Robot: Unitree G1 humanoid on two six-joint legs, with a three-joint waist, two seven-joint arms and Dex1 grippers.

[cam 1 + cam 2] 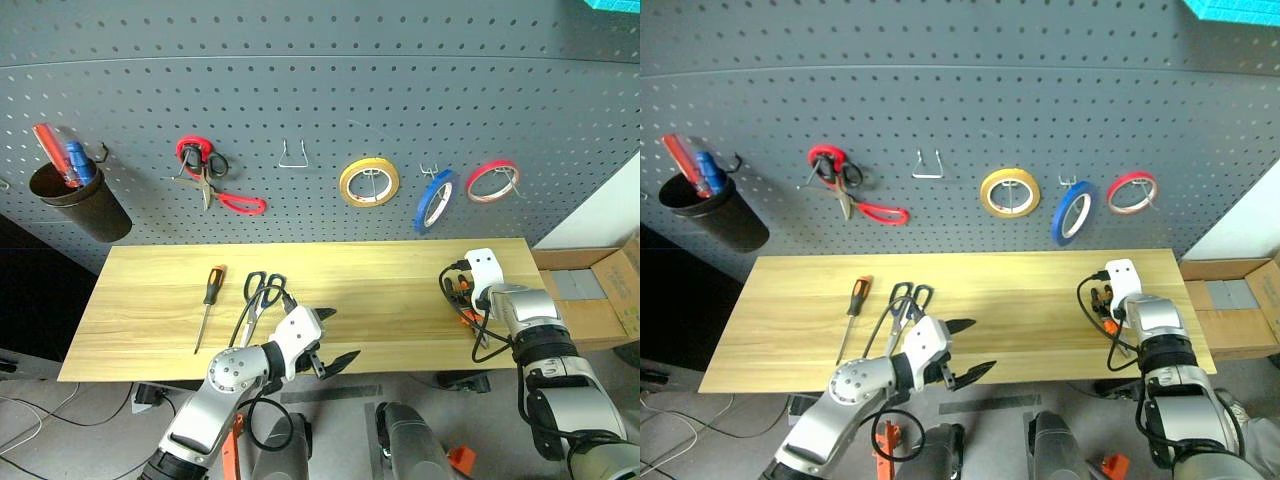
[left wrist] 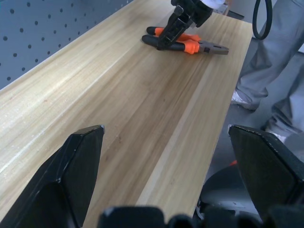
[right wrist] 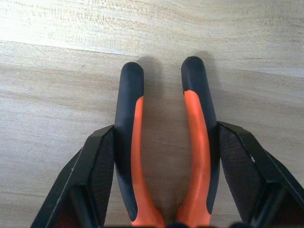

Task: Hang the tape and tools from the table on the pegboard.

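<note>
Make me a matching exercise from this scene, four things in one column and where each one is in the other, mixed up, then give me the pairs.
Things:
1. blue tape
2. pliers
3. screwdriver
4. red-handled scissors

Places:
A. lying on the table, far left of the tools there
B. hanging on the pegboard between the yellow roll and the red roll
C. between the right gripper's fingers
D. hanging on the pegboard beside the black cup

Pairs: 1-B, 2-C, 3-A, 4-D

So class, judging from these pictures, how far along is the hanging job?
Done: blue tape hangs on the pegboard. In hand: right gripper brackets the pliers handles on the table. Left: pliers, blue-handled scissors, screwdriver. Left gripper is open, empty.
</note>
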